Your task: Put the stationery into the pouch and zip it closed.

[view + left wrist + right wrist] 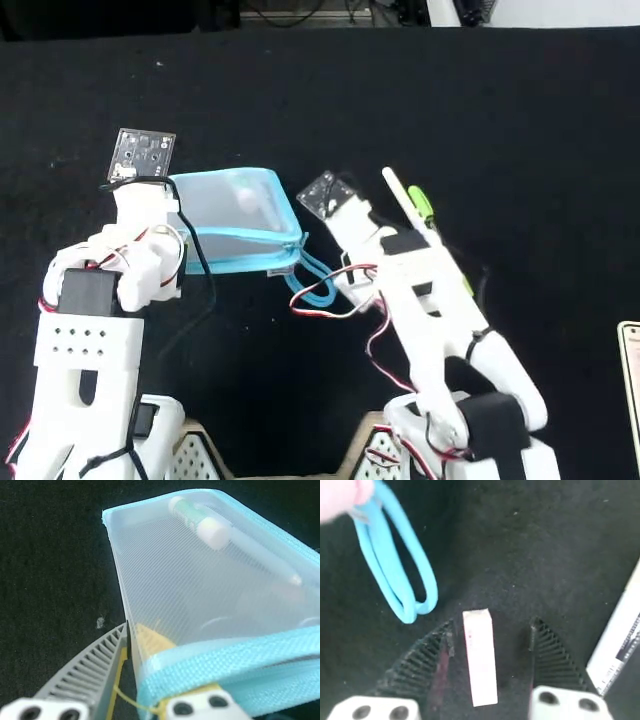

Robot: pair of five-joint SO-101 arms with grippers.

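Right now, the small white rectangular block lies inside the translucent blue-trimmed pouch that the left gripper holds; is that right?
Not quite. The right wrist view shows the small white rectangular block outside the translucent blue-trimmed pouch, between the open jaws of the right gripper. The left gripper does hold the pouch.

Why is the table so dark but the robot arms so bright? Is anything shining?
High view: the black table soaks up light, so the white arms stand out bright and shadows hardly show. Left wrist view: light passes through the pouch, so the pen inside shows, the white cap of the glue stick beside it brightest. Right wrist view: the white block stands out pale against the dark table.
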